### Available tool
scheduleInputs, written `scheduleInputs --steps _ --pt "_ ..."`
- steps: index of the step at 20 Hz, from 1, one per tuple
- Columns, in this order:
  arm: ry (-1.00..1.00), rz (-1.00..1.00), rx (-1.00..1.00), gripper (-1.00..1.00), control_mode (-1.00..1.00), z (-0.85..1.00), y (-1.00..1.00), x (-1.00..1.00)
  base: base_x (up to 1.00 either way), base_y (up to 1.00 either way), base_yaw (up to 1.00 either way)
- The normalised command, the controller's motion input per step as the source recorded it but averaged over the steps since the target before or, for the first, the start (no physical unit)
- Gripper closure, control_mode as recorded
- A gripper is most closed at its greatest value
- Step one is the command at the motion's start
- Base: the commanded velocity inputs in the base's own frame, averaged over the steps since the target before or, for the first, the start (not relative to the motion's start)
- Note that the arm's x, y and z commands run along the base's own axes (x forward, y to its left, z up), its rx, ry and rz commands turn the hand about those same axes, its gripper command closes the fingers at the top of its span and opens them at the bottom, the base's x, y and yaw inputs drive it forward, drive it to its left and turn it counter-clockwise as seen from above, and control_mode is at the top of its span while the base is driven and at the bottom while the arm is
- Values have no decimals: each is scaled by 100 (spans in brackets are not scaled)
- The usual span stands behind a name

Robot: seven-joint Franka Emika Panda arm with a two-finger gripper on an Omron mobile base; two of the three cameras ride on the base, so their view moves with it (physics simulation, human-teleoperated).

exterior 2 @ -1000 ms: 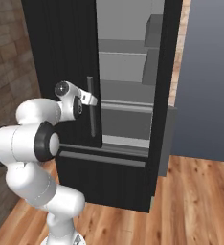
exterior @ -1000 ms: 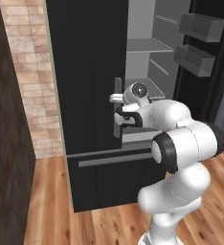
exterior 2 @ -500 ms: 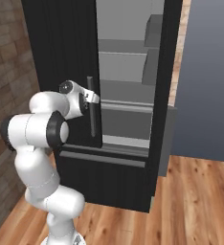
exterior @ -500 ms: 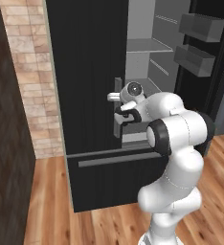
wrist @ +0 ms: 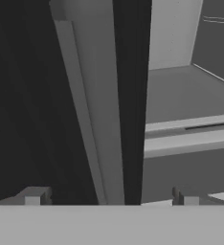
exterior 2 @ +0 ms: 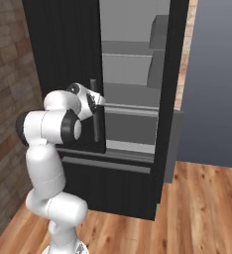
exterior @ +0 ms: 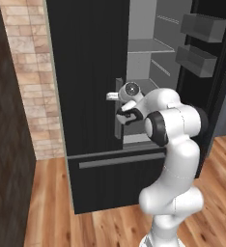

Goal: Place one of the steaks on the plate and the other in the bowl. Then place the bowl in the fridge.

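Left base view: the hand (exterior: 119,102), fingers spread and empty, reaches the fridge (exterior: 86,72) door handle (exterior: 119,108). Right base view: right door open, shelves (exterior 2: 130,94) bare. Hand view: handle between the fingertips (wrist: 33,197); centre before closing. Steaks, plate and bowl lie outside all frames

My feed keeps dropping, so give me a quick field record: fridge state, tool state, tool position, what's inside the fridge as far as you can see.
fridge: left door shut, right door swung open
handle: grey vertical bar on the left door
tool: open, holding nothing
tool position: at the handle, one fingertip on each side of it, not closed on it
shelves: grey, nothing seen on them
door bins: on the open right door, contents not visible
floor: wood planks
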Motion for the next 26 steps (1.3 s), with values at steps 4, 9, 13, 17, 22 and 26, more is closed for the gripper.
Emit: scheduleInputs --steps 4,9,13,17,22,26 --pt "0 0 0 -100 -100 -3 -2 26 0 0 0" --pt "0 0 -1 -100 -100 -11 -7 25 0 0 0" --pt "0 1 -4 -100 -100 -4 -15 33 0 0 0" --pt "0 7 0 -100 -100 0 0 46 0 0 0" --pt "0 7 0 100 -100 0 0 44 0 0 0" --pt "0 4 0 100 -100 0 0 34 0 0 0"
